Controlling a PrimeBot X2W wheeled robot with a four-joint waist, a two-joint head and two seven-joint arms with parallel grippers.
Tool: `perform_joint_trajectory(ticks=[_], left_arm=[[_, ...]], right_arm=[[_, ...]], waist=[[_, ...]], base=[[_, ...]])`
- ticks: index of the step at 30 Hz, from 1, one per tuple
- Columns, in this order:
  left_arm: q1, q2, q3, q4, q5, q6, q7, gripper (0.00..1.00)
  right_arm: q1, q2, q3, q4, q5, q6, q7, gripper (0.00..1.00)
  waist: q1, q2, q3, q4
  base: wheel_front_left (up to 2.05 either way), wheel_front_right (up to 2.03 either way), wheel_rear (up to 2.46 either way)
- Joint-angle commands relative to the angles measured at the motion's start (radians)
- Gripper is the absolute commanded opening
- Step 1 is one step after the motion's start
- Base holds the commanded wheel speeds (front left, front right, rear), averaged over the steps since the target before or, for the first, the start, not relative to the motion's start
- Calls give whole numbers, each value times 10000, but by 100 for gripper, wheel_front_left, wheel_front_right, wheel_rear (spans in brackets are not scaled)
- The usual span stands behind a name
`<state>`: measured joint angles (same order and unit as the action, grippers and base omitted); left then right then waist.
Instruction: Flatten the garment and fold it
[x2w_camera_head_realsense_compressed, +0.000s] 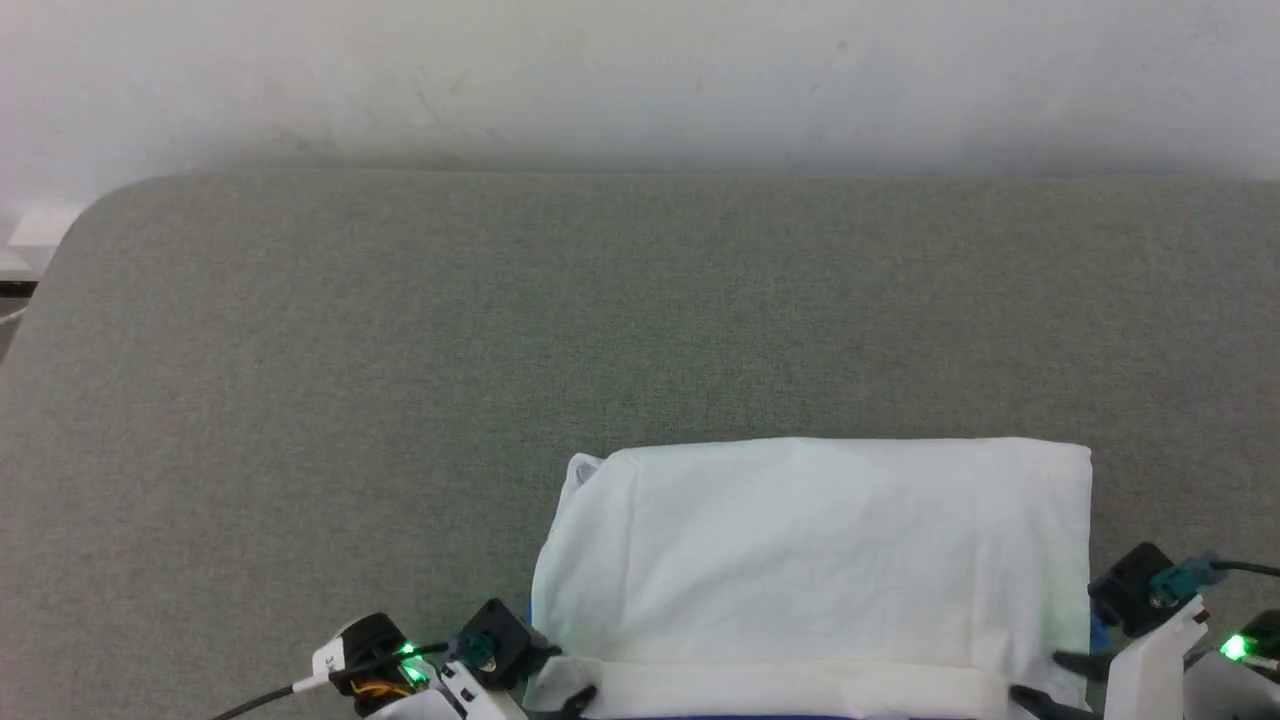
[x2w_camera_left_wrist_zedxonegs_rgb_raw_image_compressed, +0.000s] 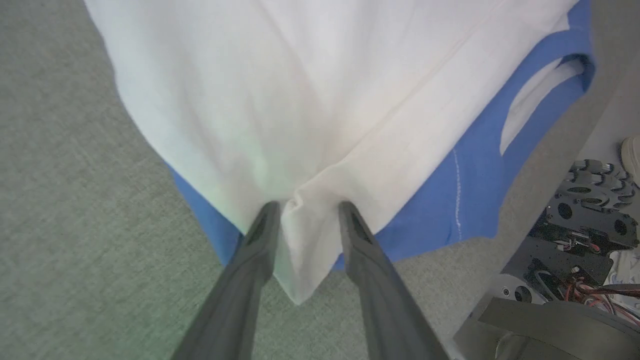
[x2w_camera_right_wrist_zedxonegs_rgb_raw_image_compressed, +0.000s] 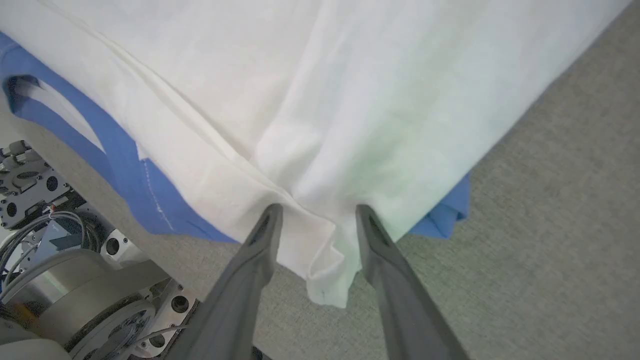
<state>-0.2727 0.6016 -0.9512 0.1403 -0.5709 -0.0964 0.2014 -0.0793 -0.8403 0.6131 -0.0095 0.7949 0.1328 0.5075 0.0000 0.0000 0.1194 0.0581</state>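
Observation:
The garment lies folded into a white rectangle at the near edge of the grey padded surface. Its hem band runs along the front, and blue sleeve cloth pokes out underneath. My left gripper is at the fold's near left corner, jaws parted, with the white corner lying loosely between the fingers. My right gripper stands the same way at the near right corner, with a crumpled white corner between its parted fingers. In the head view, the left gripper and right gripper flank the garment.
The grey padded surface stretches far ahead and to the left, ending at a pale wall. Its rounded far-left corner shows. My own base with cables and metal plates sits just beyond the near edge, also seen as the base.

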Motion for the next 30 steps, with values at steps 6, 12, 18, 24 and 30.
perform_joint_trajectory(ticks=[6, 12, 18, 24, 30], left_arm=[[72, -359, 603, 15, -509, 285, -1067, 100], [190, -335, 1809, -563, -1343, 886, -2017, 100], [349, -500, 3024, -799, -1467, 1925, -3622, 100], [1048, -1064, 4358, -643, -1175, 3028, -4594, 100], [2267, -2167, 6606, -1434, 596, 3463, -4628, 100]], right_arm=[[-391, 218, -413, -288, 650, -21, -797, 100], [-450, 461, -1589, -731, 783, -21, -1645, 100], [16, 1546, -3416, -473, -275, -21, -2720, 100], [1025, 3598, -5240, 36, -1775, -21, -2951, 100], [1860, 5354, -6393, 702, -3281, -21, -2381, 100]], waist=[[0, 0, -734, 53], [0, 0, -1196, 125], [0, 0, -1337, 262], [0, 0, -1273, 328], [0, 0, -1207, 396]], base=[[0, 0, 0], [0, 0, 0], [0, 0, 0], [0, 0, 0], [0, 0, 0]])
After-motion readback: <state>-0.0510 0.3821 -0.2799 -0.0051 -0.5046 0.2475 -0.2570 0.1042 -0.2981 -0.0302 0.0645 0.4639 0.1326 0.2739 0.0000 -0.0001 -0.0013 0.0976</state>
